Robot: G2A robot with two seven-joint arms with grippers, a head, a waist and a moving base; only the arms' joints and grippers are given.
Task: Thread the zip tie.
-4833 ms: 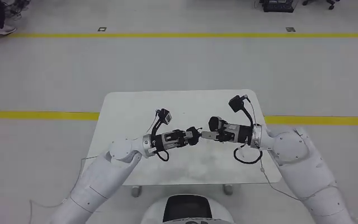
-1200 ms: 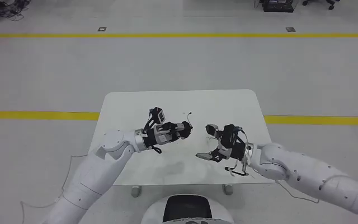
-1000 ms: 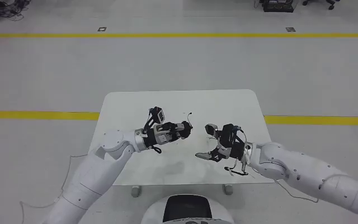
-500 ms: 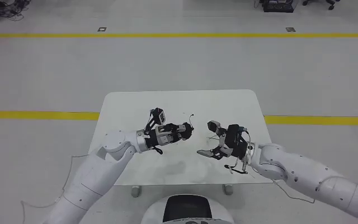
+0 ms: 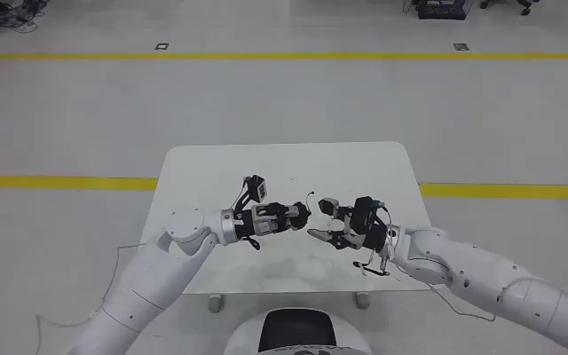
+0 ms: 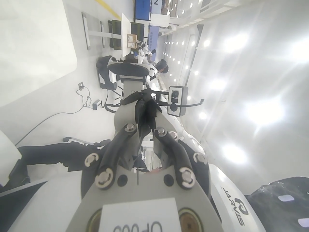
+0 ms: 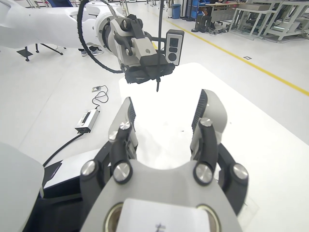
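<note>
My left gripper (image 5: 300, 216) hangs over the middle of the white table (image 5: 355, 164), shut on a thin black zip tie (image 5: 310, 195). In the right wrist view the left gripper (image 7: 147, 69) pinches the zip tie (image 7: 160, 25) near one end. A short tip pokes out below its pads and the long strip runs up and away. My right gripper (image 5: 319, 220) faces it from close by, open, with nothing between its fingers. The tie's tip hangs just beyond the right gripper (image 7: 166, 97). The left wrist view shows the left gripper (image 6: 144, 96) closed.
The table's bare top (image 7: 241, 134) lies under both grippers. A yellow floor line (image 5: 71, 183) runs behind the table. Beside the table, a power brick with a cable (image 7: 87, 119) lies on the floor.
After the grippers parted, the right gripper, still open, has swung back toward the left gripper. The left gripper has shifted slightly right and nearer, still holding the zip tie.
</note>
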